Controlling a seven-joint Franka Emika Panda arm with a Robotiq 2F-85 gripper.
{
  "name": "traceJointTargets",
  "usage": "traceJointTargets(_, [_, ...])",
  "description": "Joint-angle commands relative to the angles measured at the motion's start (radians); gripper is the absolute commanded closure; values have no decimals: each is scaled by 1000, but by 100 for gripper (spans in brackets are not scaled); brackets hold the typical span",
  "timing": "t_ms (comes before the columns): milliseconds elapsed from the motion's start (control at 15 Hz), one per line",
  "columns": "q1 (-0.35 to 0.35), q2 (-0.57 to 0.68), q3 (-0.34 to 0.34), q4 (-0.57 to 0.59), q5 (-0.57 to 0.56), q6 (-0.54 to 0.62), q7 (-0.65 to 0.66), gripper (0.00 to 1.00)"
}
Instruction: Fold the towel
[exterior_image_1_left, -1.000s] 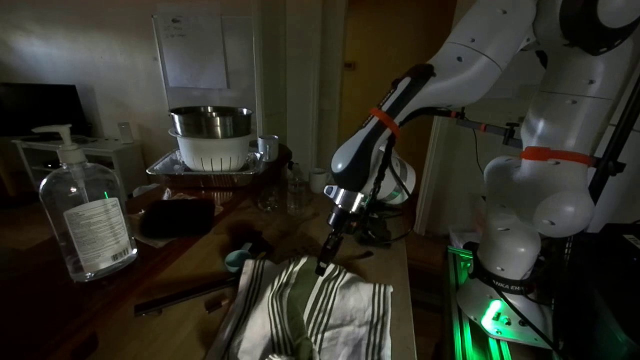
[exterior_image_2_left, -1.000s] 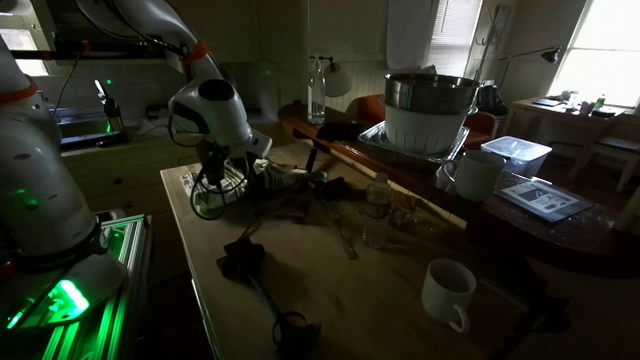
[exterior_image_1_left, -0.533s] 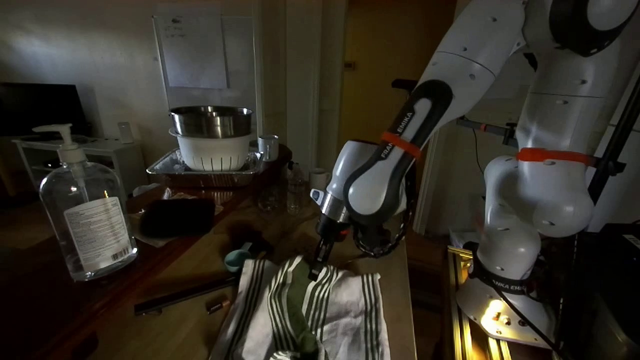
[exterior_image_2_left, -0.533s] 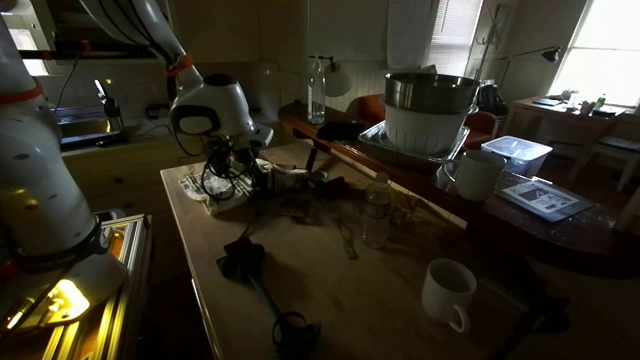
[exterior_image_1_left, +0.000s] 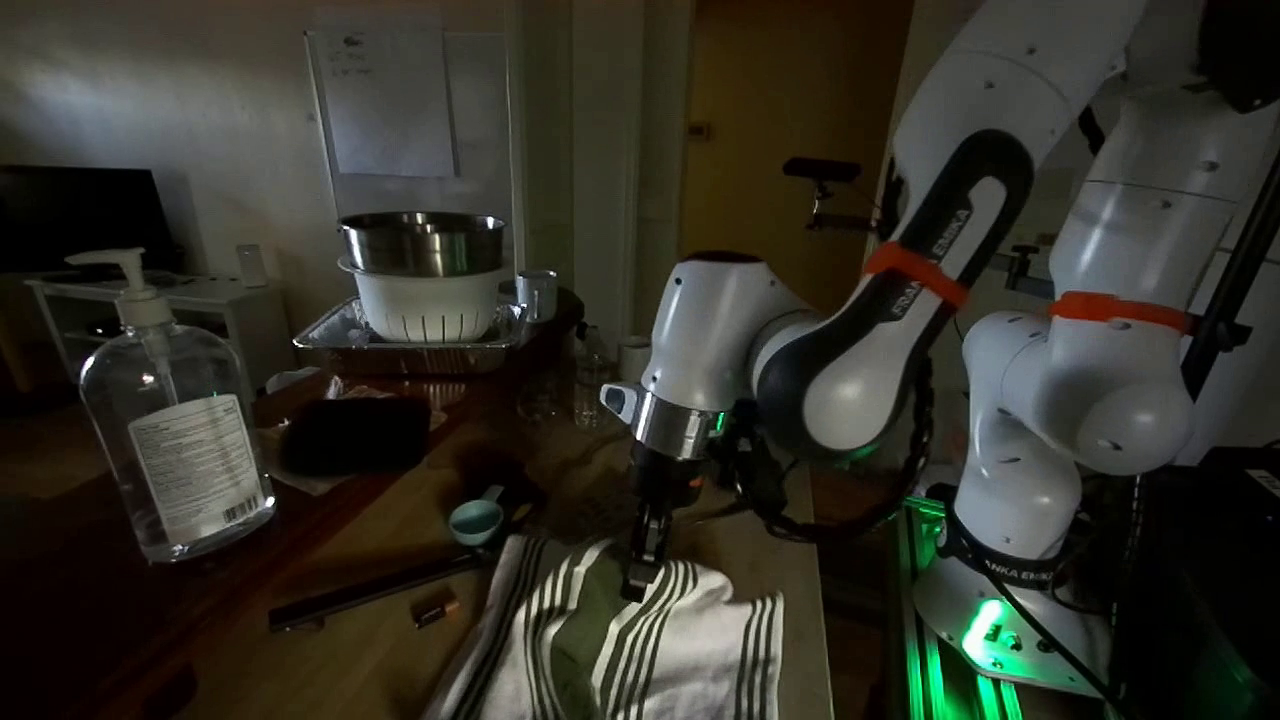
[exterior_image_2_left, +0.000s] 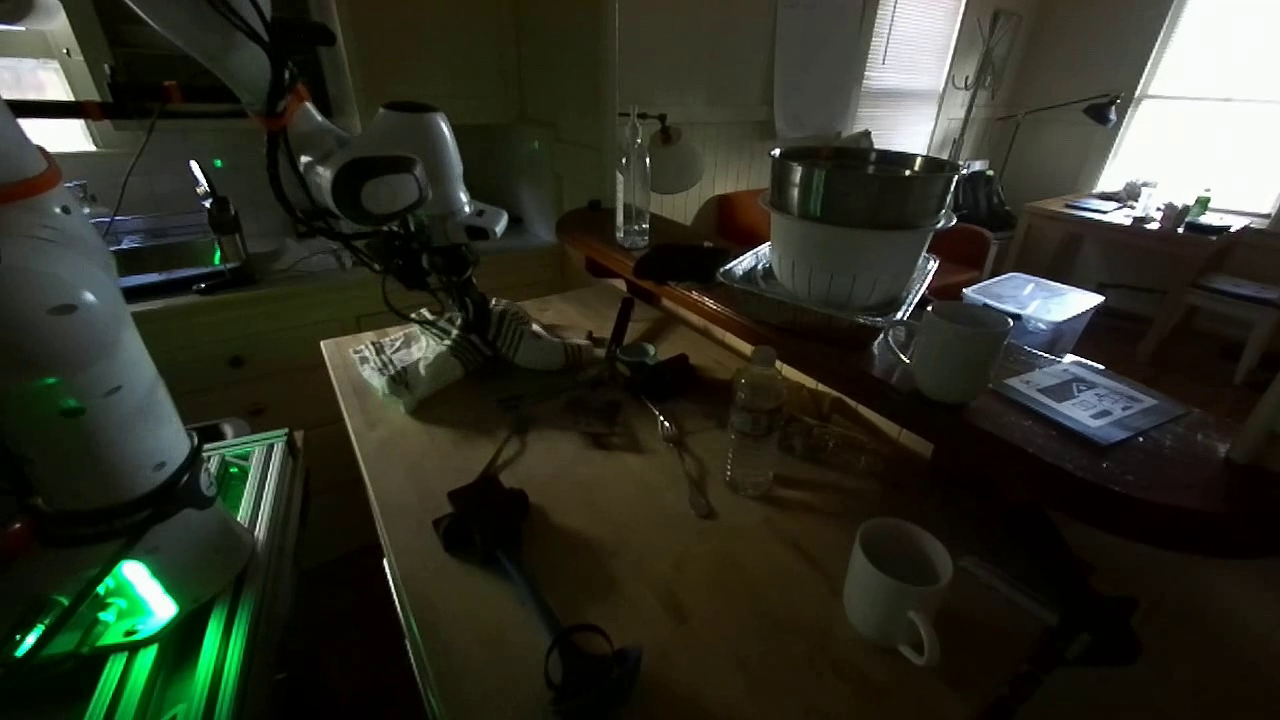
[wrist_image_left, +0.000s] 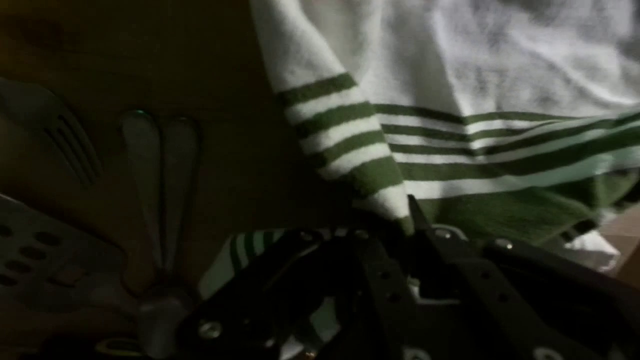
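Observation:
The towel (exterior_image_1_left: 690, 645), off-white with dark green stripes, lies rumpled at the front of the wooden table, part of it cut off by the frame edge. In an exterior view the towel (exterior_image_2_left: 535, 340) sits at the table's far end, partly behind the arm. My gripper (exterior_image_1_left: 640, 585) points down at the towel's back edge, where the cloth is bunched up. In the wrist view a folded edge of the towel (wrist_image_left: 500, 60) runs in between the fingertips of my gripper (wrist_image_left: 395, 232), which are closed on it. The fingertips are dark and hard to make out.
A teal measuring cup (exterior_image_1_left: 476, 521), a black bar (exterior_image_1_left: 375, 592) and a clear pump bottle (exterior_image_1_left: 175, 440) stand left of the towel. A fork (wrist_image_left: 60, 125) and slotted spatula (wrist_image_left: 45, 255) lie close by. A water bottle (exterior_image_2_left: 755, 425), white mug (exterior_image_2_left: 897, 590) and black tool (exterior_image_2_left: 540, 590) are on the table.
My gripper has turned more upright and shifted slightly toward the camera in an exterior view. The towel's back edge has moved with it, and its folds have changed. The forearm swung to a different pose.

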Motion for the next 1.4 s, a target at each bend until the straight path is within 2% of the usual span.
traceJointTargets(0, [87,-215,30,13,31,-201,73,98])
traceJointTargets(200, [122,-276,35,69,8,-318,90,98])
traceJointTargets(333, [140,-266,33,99,8,-339,57,98])
traceJointTargets(667, [187,-125,43,149,23,-301,-41,98])
traceJointTargets(1000, [184,45,78,201,-4,-267,-110,98])
traceJointTargets(1133, [180,69,82,215,7,-252,-134,98])
traceJointTargets(1267, [175,27,61,202,91,-235,-187,98])
traceJointTargets(1333, [174,-26,38,186,181,-235,-246,98])
